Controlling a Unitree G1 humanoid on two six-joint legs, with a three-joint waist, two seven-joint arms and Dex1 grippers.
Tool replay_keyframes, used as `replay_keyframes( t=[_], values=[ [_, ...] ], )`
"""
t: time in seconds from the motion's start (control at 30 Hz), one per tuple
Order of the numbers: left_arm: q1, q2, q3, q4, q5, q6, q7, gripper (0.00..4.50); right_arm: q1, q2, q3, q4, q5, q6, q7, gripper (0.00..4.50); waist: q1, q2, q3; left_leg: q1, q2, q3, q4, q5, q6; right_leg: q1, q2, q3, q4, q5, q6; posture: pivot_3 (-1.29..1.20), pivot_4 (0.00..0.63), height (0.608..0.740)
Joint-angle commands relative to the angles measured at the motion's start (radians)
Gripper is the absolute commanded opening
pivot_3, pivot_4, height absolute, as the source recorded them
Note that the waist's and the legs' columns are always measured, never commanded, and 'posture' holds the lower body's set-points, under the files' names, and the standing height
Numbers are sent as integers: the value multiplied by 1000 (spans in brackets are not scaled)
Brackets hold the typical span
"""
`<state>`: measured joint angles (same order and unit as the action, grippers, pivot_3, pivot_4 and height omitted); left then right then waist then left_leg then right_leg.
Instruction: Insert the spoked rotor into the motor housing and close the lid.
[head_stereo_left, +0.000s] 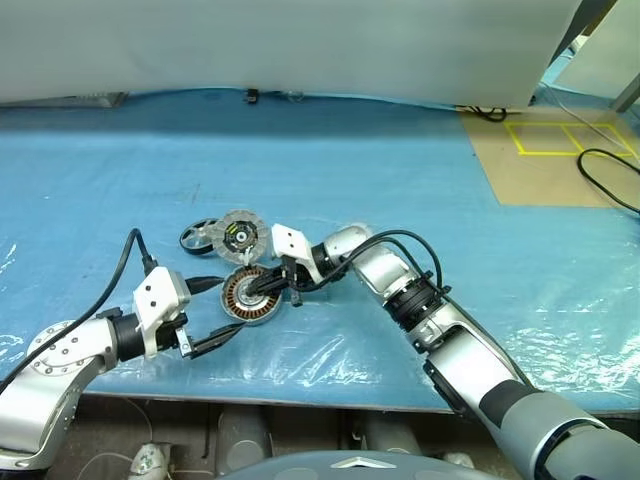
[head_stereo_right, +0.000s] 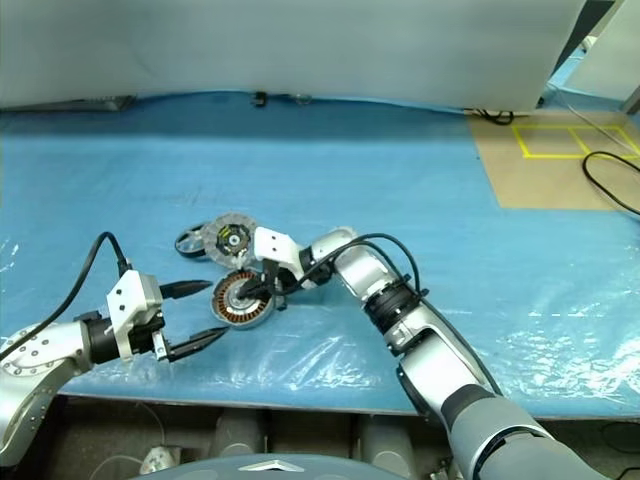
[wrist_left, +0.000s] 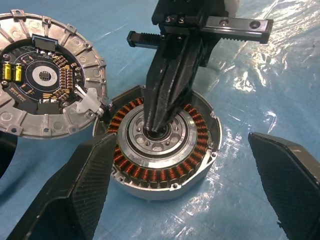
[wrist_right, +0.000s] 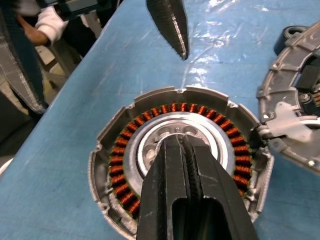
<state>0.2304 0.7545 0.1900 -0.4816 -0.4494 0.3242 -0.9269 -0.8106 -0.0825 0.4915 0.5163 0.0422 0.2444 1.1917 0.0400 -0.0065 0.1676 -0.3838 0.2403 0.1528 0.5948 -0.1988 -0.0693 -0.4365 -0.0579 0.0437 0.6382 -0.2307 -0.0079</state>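
Our right tool (wrist_left: 156, 127) — fingers pressed together — pokes into the motor housing's (wrist_left: 165, 172) centre; our left tool (head_stereo_left: 215, 312) gapes wide just beside.

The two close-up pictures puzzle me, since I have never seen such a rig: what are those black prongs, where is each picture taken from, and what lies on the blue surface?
This is a two-armed humanoid robot. The two wide pictures come from cameras on its head, looking down over its arms; each close-up comes from a camera on one wrist, looking along that arm's own jaws.

On the blue plastic-covered table lie three parts: the short round silver-grey motor housing with copper windings, the flat silver-grey lid lying circuit side up with its rim against the housing, and the small dark spoked rotor just beyond the lid.

The right gripper has its jaws shut, tips pressed into the housing's metal centre. The left gripper waits open beside the housing, holding nothing.
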Motion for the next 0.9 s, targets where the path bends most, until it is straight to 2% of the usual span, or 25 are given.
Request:
replay_keyframes(
  t=[0.03, 0.4, 0.5, 0.73, 0.83, 0.9],
  values=[
    [-14, -3, 4, -11, -7, -11, 2, 4465, -17, 23, -28, -19, 19, 14, -8, 38, 1, 0, 0, 0, 0, 0, 0, 0, 0, 0, 0, 0, 0, 0, 0, 0, 150, 740],
    [-55, -6, -14, 14, -3, -11, -6, 4465, 27, -38, 39, -42, -58, -71, 30, 38, 1, 0, 0, 1, 0, 0, 0, 0, 0, 1, 0, 0, 0, 0, 0, 0, 150, 740],
    [-57, -9, -19, 9, -3, -10, -1, 4465, 28, -49, 52, 8, -97, -133, 4, 38, 1, 0, 0, 1, 0, 0, 0, 0, 0, 1, 0, 0, 1, 0, 0, 0, 150, 740],
    [-40, -23, -24, -11, -4, -10, 16, 4465, 54, -31, 37, 88, -109, -148, -60, 38, 1, 0, 0, 4, 0, 0, 0, 0, 0, 4, -1, 0, 1, 0, 0, 0, 150, 740],
    [-39, -25, -25, -12, -6, -10, 19, 4465, 82, -77, 107, 123, -196, -268, -75, 38, 1, 1, -2, 6, 0, 0, 0, 0, 0, 6, -1, 0, 1, 0, 0, 0, 150, 740],
    [-43, -25, -27, -8, -6, -12, 19, 4465, 97, -85, 112, 116, -196, -273, -65, 38, 4, 4, -3, 9, -1, 0, 0, 0, 1, 9, -1, 0, 1, -1, 0, 0, 150, 740]
  ],
)
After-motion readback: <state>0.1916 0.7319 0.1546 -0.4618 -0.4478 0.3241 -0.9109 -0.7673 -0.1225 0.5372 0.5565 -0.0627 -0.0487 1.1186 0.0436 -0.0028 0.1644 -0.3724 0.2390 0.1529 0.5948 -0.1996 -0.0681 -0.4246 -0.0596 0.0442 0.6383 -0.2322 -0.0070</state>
